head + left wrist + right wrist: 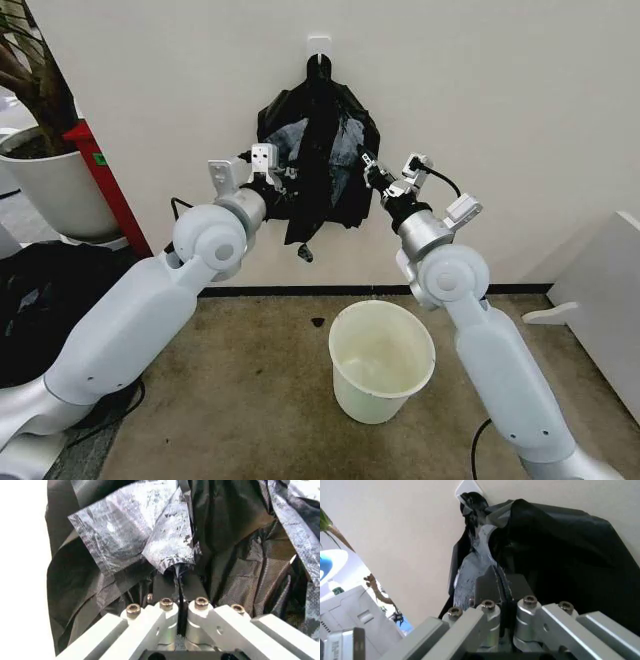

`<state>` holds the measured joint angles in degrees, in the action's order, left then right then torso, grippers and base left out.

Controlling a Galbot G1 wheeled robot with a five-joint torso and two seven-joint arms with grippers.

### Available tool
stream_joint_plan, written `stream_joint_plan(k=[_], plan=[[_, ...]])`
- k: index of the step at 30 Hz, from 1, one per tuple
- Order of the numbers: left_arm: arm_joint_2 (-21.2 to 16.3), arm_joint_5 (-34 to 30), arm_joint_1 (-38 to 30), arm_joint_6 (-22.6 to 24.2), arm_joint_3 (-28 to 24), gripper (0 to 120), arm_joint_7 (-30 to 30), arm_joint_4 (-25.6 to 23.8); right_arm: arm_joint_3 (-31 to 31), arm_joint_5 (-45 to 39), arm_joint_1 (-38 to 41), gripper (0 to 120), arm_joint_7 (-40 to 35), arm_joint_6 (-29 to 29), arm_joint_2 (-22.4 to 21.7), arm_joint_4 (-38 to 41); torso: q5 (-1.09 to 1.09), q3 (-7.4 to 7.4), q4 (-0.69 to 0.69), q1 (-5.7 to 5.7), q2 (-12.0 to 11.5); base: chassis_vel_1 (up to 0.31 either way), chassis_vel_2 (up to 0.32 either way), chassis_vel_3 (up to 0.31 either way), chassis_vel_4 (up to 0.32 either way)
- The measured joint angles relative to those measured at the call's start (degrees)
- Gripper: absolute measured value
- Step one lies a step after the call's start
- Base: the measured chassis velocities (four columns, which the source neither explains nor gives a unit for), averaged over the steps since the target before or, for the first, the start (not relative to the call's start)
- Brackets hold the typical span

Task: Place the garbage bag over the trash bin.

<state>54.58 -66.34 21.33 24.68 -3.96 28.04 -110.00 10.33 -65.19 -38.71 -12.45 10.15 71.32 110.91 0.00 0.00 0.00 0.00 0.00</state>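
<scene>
The glossy black garbage bag (320, 140) hangs crumpled from a white wall hook (319, 45). At the bag's lower left edge, my left gripper (283, 180) is shut on a thin fold of it. The left wrist view shows the plastic (125, 536) pinched between the closed fingers of the left gripper (179, 592). On the bag's right edge my right gripper (368, 165) is shut too. In its wrist view the right gripper (500, 588) clamps a sheet of the bag (560, 547). The cream-white trash bin (370, 400) stands upright on the floor below, between my arms.
A large white plant pot (50, 185) and a red post (110, 190) stand at the left. A dark heap of bags (50, 300) lies below them. A white cabinet (600, 290) is at the right. A small black scrap (318, 322) lies on the floor by the bin.
</scene>
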Motion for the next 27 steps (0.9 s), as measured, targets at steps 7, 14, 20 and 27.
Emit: stream_joint_plan(k=[7,14,20,27], plan=[[-0.7,1.1,1.7,-0.4,0.7,0,-1.8,-0.2,-0.3,-0.7,0.4,0,0.0,0.4,0.4,-0.6,0.00,0.00,0.01,0.00,0.0,0.000,0.000,0.000,0.000],[-4.9,7.7,15.1,-1.7,5.8,0,-6.2,-3.6,1.7,2.9,-14.0,0,2.9,3.3,-3.5,2.8,0.00,0.00,-0.05,0.00,0.0,0.000,0.000,0.000,0.000],[-8.7,10.0,28.1,-3.2,10.9,0,-7.9,-10.1,5.3,2.2,-19.4,0,2.9,3.6,-5.0,7.1,-0.02,-0.01,0.04,0.00,0.0,0.000,0.000,0.000,0.000],[-9.8,8.7,28.3,-4.7,11.3,0,-7.2,-14.5,4.7,1.6,-17.2,0,-1.8,4.7,-4.9,12.3,0.00,-0.01,-0.01,0.00,0.0,0.000,0.000,0.000,0.000]])
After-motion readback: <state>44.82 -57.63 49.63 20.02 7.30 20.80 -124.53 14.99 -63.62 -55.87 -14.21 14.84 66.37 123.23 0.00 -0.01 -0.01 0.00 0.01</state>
